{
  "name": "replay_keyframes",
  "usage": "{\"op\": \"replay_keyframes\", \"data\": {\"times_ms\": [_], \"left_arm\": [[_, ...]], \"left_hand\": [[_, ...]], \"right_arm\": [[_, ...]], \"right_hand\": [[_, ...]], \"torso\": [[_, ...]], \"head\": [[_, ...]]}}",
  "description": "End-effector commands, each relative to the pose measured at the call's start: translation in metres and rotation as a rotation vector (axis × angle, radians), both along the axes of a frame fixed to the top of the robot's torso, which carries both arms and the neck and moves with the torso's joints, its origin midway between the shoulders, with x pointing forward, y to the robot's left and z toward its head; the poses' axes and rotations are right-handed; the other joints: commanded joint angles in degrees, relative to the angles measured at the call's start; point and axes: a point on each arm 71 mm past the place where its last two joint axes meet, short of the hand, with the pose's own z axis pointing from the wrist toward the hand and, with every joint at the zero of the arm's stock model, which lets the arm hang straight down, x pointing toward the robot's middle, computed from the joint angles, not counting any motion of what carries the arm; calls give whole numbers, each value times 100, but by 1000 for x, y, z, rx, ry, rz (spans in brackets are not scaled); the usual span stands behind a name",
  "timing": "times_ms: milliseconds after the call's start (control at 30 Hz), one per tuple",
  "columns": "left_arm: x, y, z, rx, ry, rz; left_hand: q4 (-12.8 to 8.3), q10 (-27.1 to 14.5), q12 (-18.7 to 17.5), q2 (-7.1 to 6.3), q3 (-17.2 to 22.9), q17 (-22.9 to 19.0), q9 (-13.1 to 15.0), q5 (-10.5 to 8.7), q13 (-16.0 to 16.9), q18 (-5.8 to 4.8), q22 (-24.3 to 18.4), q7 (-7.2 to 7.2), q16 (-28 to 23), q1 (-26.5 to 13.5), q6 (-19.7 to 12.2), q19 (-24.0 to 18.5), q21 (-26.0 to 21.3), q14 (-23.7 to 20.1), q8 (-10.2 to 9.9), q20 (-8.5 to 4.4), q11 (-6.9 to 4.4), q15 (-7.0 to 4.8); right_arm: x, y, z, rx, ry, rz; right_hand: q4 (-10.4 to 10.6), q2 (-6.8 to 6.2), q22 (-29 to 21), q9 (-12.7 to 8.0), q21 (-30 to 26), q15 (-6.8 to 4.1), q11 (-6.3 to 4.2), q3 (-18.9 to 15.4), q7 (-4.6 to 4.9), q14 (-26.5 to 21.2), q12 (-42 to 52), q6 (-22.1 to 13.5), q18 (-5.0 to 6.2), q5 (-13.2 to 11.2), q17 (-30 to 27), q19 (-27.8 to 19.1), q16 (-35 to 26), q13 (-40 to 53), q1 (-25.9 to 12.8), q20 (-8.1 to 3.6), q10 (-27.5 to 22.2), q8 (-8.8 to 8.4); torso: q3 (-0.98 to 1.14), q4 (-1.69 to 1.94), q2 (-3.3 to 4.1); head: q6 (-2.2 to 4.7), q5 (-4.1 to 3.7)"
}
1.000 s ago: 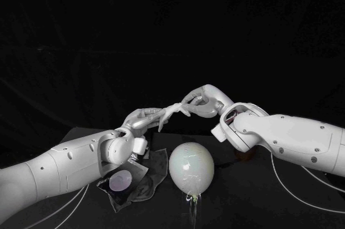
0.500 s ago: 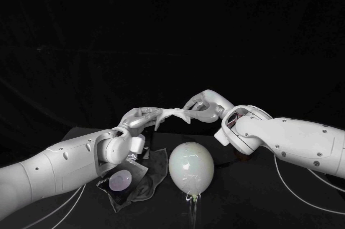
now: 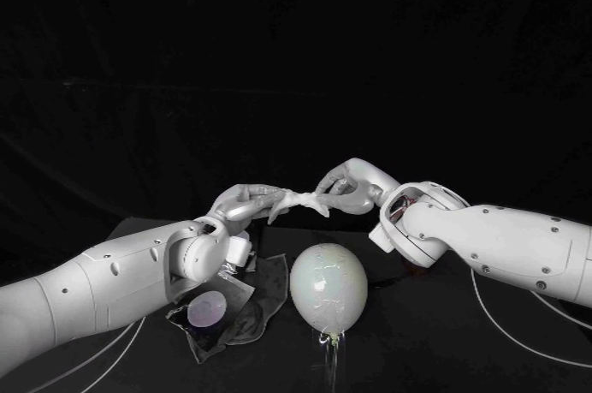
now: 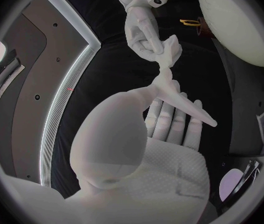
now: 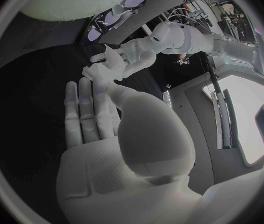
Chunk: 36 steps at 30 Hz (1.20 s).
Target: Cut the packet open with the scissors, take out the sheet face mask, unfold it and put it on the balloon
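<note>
**Mask stretched between both my hands, above the table**

The sheet face mask (image 3: 300,203) is not on the table. It hangs in the air as a pale, twisted, still-folded strip, held between my two hands beyond the balloon (image 3: 327,288). My left hand (image 3: 247,203) pinches one end between thumb and fingers. My right hand (image 3: 348,183) pinches the other end in the same way, and its remaining fingers lie fairly straight. Neither hand holds anything else.

The balloon lies on the table (image 3: 469,342) near its middle, well below the mask and not touching it. The opened packet (image 3: 222,312) lies just beside the balloon toward the near left corner, partly under my left forearm.

Compared with a second ago, my right hand has come down, so the strip now runs roughly level between the hands where it sloped upward before. My left hand, the balloon and the packet have kept their places.

The left wrist view shows the strip (image 4: 169,84) crossing my left hand's fingers (image 4: 172,122) and ending in the closed fingers of my right hand (image 4: 141,30). The right wrist view shows the bunched end (image 5: 101,70) at my right hand's fingertips (image 5: 85,97), with my left hand (image 5: 138,55) gripping just beyond it.
</note>
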Motion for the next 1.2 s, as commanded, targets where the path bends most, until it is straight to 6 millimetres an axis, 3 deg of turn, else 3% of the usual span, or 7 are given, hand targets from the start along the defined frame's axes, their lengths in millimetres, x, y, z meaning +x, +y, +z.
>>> {"op": "replay_keyframes", "data": {"times_ms": [33, 233, 333, 533, 933, 1100, 1200], "left_arm": [[-1, -4, 2, 43, -19, -30], [-1, -1, 1, 64, -13, -3], [-1, 0, 0, 73, -5, 5], [-2, 0, -2, 106, 13, -5], [3, 1, -6, 190, 8, -4], [6, 8, -4, 198, -24, 48], [7, 10, -2, 181, -48, 59]], "left_hand": [[-15, 79, 52, 0, 65, 30, 187, 21, 10, -11, 42, 22, 110, -77, -19, 327, 90, 78, 33, -8, -5, -58], [-84, 143, 78, -23, 123, 116, 199, 17, 9, 104, 98, 31, 361, -178, -63, 690, 236, 274, 63, -26, -29, -117], [-103, 138, 69, -58, 145, 154, 107, 18, 1, 222, 134, 78, 491, -259, -381, 887, 342, 419, -134, -48, -10, -145], [86, -285, -131, -437, -66, 104, -171, 14, -22, 330, 110, -80, 429, -697, -1181, 959, 348, 380, -655, -16, 211, -34], [317, -776, -150, -633, -600, -127, -335, 17, -22, 229, -25, -289, 15, -983, -1391, 335, 70, 82, -849, -1, 280, 85], [235, -1178, -138, -639, -756, -254, -414, 16, -18, 207, -49, -336, -192, -795, -1451, 152, -12, -83, -908, 4, 84, 192], [130, -1100, -82, -552, -741, -336, -384, 18, 4, 56, -100, -155, -333, -596, -1220, -403, -191, -263, -825, 14, 59, 231]], "right_arm": [[0, -1, 4, 22, -51, -26], [-2, -3, 10, 104, -112, -46], [-4, -4, 12, 155, -119, -49], [-9, -1, 14, 227, -102, -45], [-7, 8, 18, 265, -71, -44], [-3, 8, 17, 247, -54, -57], [-1, 9, 17, 241, -47, -57]], "right_hand": [[-7, -8, 15, 282, 47, -11, -34, 38, -12, 40, -13, 30, 50, 25, -5, -43, -22, 10, -65, 5, 39, 44], [-32, -9, 60, 287, 87, -28, -48, 65, -25, 80, -2, 48, 57, 25, -2, -33, -12, 21, -97, -4, 78, 58], [-36, -9, 66, 288, 92, -31, -50, 70, -27, 84, -1, 51, 57, 25, -2, -33, -12, 22, -101, -5, 82, 60], [-40, -8, 70, 288, 95, -32, -51, 74, -28, 84, -2, 51, 57, 26, -3, -34, -13, 22, -101, -6, 83, 60], [-57, -1, 92, 288, 111, -35, -54, 98, -30, 90, -4, 53, 58, 25, -5, -38, -17, 24, -105, -11, 87, 61], [-69, -2, 107, 287, 122, -36, -54, 109, -29, 92, -6, 53, 57, 26, -6, -41, -19, 25, -109, -13, 89, 61], [-69, -2, 107, 287, 122, -36, -54, 109, -29, 92, -6, 53, 57, 26, -6, -41, -19, 25, -109, -13, 89, 61]], "torso": [[1, -2, 2], [4, 5, 0], [4, 9, -2], [-2, -2, -11], [-1, 6, -3], [0, 5, 1], [-2, 0, 6]], "head": [[2, -4], [10, -12], [18, -10], [26, -12], [71, -37], [76, -46], [72, -45]]}}
